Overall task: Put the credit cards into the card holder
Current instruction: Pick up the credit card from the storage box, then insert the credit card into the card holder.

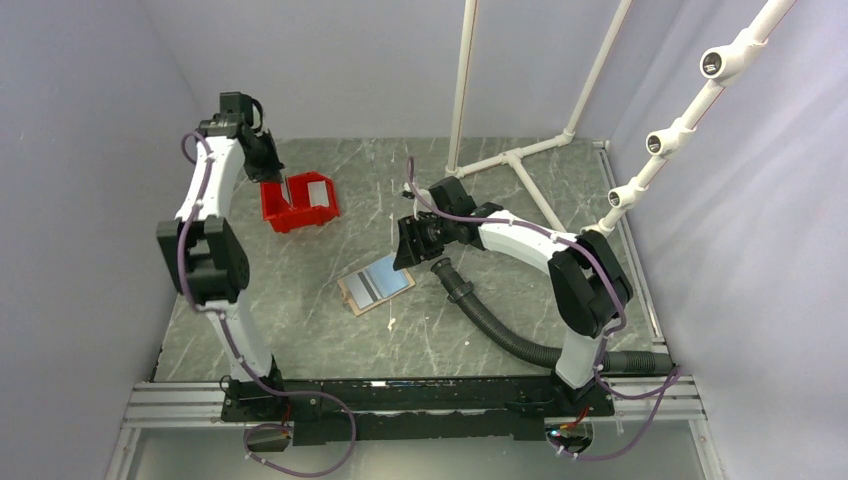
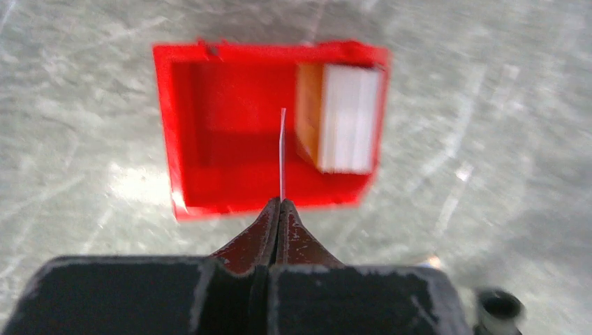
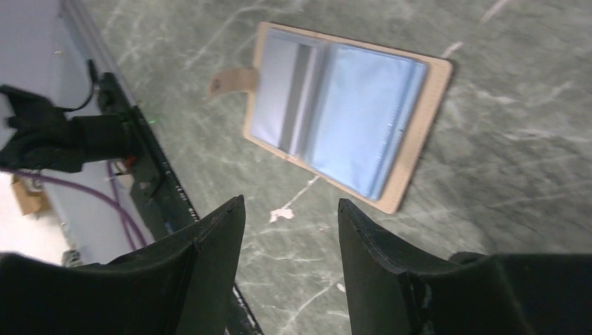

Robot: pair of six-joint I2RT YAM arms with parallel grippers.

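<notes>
Jaws of L gripper (image 2: pixel 281 204) are pressed together on the near edge of one card (image 2: pixel 282 150). It is seen edge-on as a thin pale line, so its colour cannot be told. Card is held upright over the bin (image 2: pixel 223 125); whether it touches the bin floor cannot be told. Several more cards (image 2: pixel 345 118) are stacked at the bin's right wall in the L wrist view, with whitish edges and a gold-brown face. Jaws of R gripper (image 3: pixel 290 209) stand apart w/ nothing between them, above the counter (image 3: pixel 530 188) and near the holder (image 3: pixel 342 115).

Holder is laid open on the counter near ctr, well apart from the bin. Clear pockets face up; strap (image 3: pixel 230 80) lies off to one side.

Handling (judged):
- Card: light, thin, slick. Likely stiff enough to be pushed, but apt to flex if driven end-on.
- Grip at one edge suits insertion; free edge should be led into a pocket mouth at a shallow angle.
- Holder: light, soft, prob. slides when pushed. It should be pinned by R gripper on its tan border, not on the pocket film.
- Risk: card may slip or rotate in the jaws.
</notes>
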